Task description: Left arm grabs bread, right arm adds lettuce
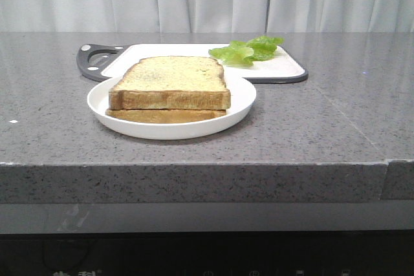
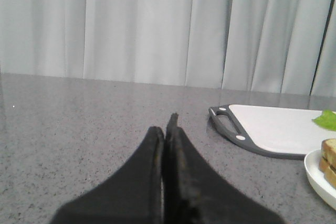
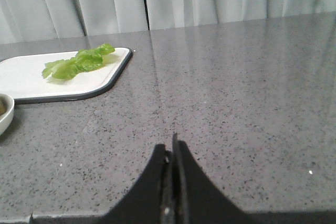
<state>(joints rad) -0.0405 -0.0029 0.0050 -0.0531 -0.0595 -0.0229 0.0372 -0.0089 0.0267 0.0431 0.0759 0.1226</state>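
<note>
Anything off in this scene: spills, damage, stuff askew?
Nothing stands out. Two toast slices sit stacked on the white plate, the thick bread on top, roughly squared. The lettuce lies on the cutting board, intact. Left gripper and right gripper are shut, empty, clear of everything.

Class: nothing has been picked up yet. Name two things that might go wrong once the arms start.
1. The bread lies stacked on a thinner slice in the plate; the left pincer may lift both or push the plate.
2. The lettuce lies flat on the board; the right pincer may tear it.
</note>
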